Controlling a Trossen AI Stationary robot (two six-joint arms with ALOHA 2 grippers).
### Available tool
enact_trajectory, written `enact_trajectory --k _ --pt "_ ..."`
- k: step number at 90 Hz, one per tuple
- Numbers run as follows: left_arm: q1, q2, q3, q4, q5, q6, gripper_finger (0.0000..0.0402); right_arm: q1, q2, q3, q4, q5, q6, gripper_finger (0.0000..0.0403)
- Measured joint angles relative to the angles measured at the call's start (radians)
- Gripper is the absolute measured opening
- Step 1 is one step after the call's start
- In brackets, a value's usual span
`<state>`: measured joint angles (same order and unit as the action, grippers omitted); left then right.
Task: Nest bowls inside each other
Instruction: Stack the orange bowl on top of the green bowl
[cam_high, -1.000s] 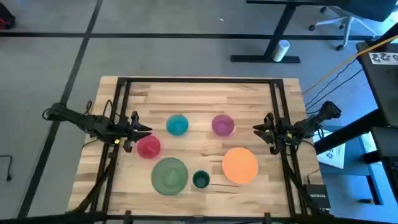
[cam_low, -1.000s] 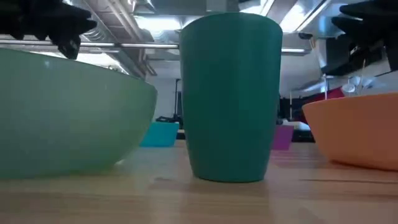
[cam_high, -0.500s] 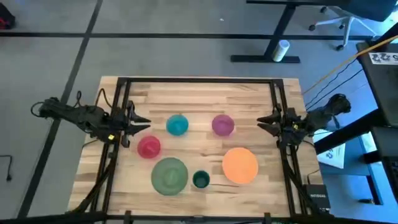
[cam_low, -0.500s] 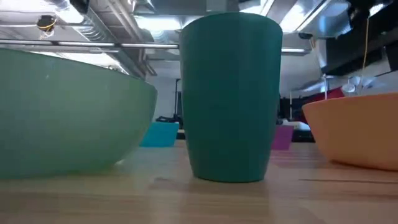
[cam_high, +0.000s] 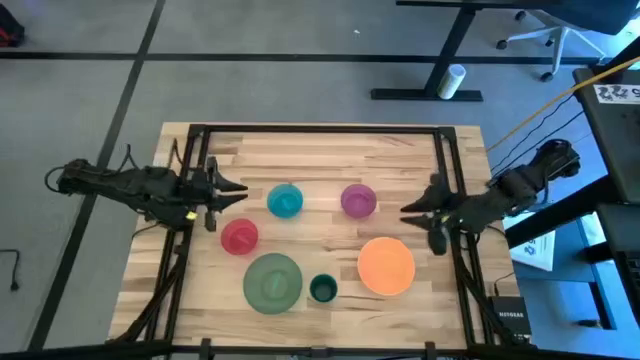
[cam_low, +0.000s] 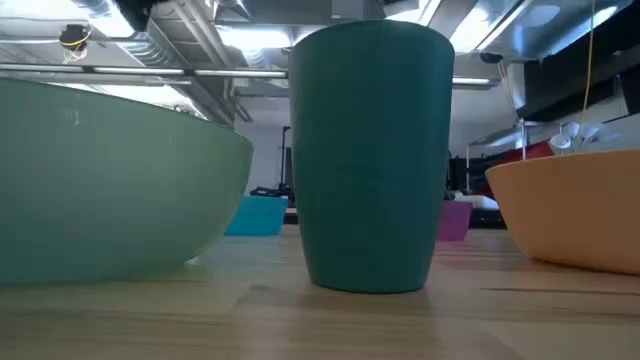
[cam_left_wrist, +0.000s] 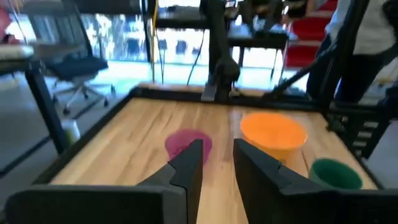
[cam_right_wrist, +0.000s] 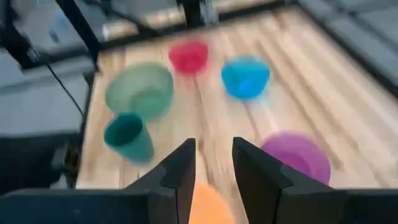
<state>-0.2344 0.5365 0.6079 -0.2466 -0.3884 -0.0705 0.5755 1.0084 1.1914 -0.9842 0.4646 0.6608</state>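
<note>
Fingers of left gripper (cam_high: 232, 190) and right gripper (cam_high: 411, 209) parted, grasping nothing. Five bowls and a cup sit apart on the table (cam_high: 320, 150); nesting not begun. Next, likely: left descends on red-pink bowl (cam_high: 239, 236).

grey floor (cam_high: 300, 70) around a wooden table (cam_high: 320, 150); a black desk leg (cam_high: 440, 60) with a white cylinder (cam_high: 454, 80) beside it, an office chair (cam_high: 535, 35) nearby.
</note>
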Motion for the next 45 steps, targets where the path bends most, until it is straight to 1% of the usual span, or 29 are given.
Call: enact_trajectory --k 7,15,24,34,41,45 --pt "0.000 0.012 0.000 -0.016 0.000 -0.005 0.0072 0.000 0.064 0.017 -0.036 -0.035 0.041 0.0092" --pt "0.000 0.019 0.000 -0.015 0.000 -0.006 0.0072 0.000 0.127 0.018 -0.037 -0.076 0.064 0.0092" --pt "0.000 0.022 0.000 -0.014 0.000 -0.006 0.0072 0.000 0.197 0.018 -0.028 -0.092 0.073 0.0092" --pt "0.000 0.022 0.000 -0.013 0.000 -0.002 0.0072 0.000 0.276 0.018 0.032 -0.092 0.066 0.0092" --pt "0.000 0.022 0.000 -0.013 0.000 -0.001 0.0072 -0.011 0.328 0.018 0.106 -0.094 0.047 0.0092" --pt "0.000 0.022 0.000 -0.009 0.000 -0.001 0.0072 -0.023 0.362 0.018 0.157 -0.112 0.026 0.0092"
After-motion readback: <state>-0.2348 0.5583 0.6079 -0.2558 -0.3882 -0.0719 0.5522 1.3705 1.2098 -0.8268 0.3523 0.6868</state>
